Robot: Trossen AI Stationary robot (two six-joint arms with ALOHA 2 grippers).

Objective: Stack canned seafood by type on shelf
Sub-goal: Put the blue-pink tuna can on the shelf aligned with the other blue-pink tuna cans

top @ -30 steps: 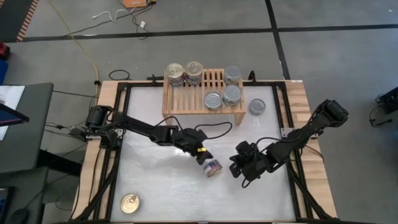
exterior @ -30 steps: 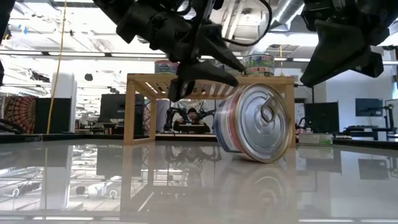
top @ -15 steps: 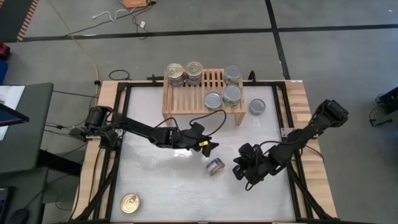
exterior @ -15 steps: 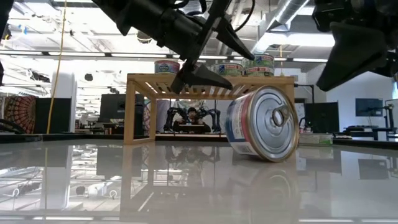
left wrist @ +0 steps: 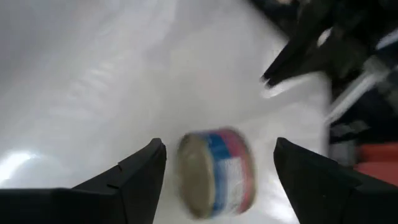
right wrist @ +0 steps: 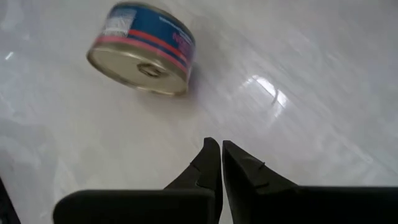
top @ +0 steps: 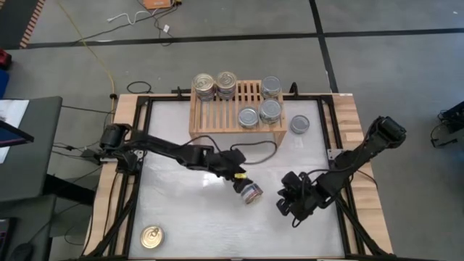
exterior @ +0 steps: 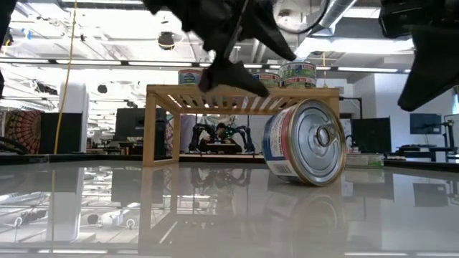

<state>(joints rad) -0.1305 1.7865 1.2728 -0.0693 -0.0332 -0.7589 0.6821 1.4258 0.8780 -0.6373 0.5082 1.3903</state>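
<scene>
A tin [top: 251, 193] with a red-and-blue label lies tipped on its edge on the white table [top: 181, 225], pull-ring face outward, at about five o'clock from the shelf [top: 233, 110]. The left gripper [top: 240, 183] hovers just above it, jaws spread wide and empty. At three o'clock from the tin, near but apart, the right gripper [top: 284, 204] waits with fingers pressed together, holding nothing.

Black jointed arms, looping cable, yellow wrist mark.

Grey floor [top: 377, 18] with dark seams (yellow cable [top: 98, 54] trailing), ceiling strip lights [exterior: 86, 63].
</scene>
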